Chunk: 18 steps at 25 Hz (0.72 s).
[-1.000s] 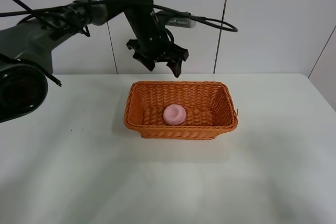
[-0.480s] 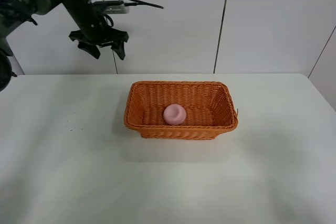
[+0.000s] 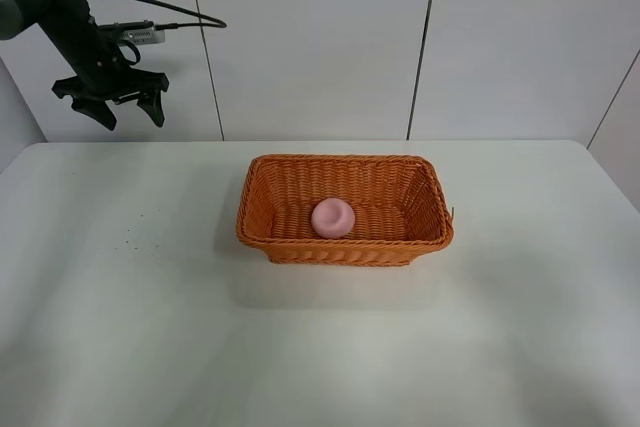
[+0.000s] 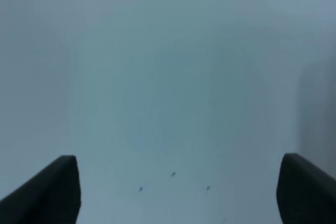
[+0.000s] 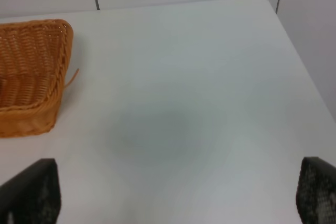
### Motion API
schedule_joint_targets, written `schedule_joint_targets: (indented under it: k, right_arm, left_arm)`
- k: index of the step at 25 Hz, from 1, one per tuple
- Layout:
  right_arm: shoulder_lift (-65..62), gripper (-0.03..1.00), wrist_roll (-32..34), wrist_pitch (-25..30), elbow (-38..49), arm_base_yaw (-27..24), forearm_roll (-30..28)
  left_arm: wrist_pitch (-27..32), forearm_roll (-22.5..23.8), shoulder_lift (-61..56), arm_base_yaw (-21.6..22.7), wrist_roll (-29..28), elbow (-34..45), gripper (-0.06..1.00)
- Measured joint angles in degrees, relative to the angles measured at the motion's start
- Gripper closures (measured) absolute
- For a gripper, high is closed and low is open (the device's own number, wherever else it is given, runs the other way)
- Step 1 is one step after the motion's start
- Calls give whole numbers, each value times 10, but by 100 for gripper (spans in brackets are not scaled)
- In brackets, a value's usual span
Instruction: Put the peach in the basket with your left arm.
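The pale-pink peach (image 3: 332, 217) lies inside the orange wicker basket (image 3: 344, 171) at the middle of the white table. My left gripper (image 3: 110, 110) is open and empty, raised at the far left back, well away from the basket. In the left wrist view its gripper (image 4: 176, 190) shows two spread fingertips over bare blurred table. My right gripper (image 5: 178, 195) is open and empty, with its fingertips wide apart over the table to the right of the basket (image 5: 31, 72). The right arm is out of the exterior view.
The white table (image 3: 150, 327) ends at a pale panelled wall behind. A table edge and corner (image 5: 273, 9) show in the right wrist view. A few small dark specks (image 3: 130, 237) mark the table left of the basket.
My left arm has swung away from above the basket's back rim to the far left, staying raised and open. The peach and basket have not moved.
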Motion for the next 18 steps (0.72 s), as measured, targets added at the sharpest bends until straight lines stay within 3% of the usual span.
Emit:
schedule_joint_targets:
  k: [10, 18]
  right_arm:
    - [0, 27, 0, 0, 0, 0, 0]
    - [0, 27, 0, 0, 0, 0, 0]
  left_arm:
    - [0, -7, -131, -2, 9, 156, 9]
    - [0, -7, -366, -2, 9, 403, 9]
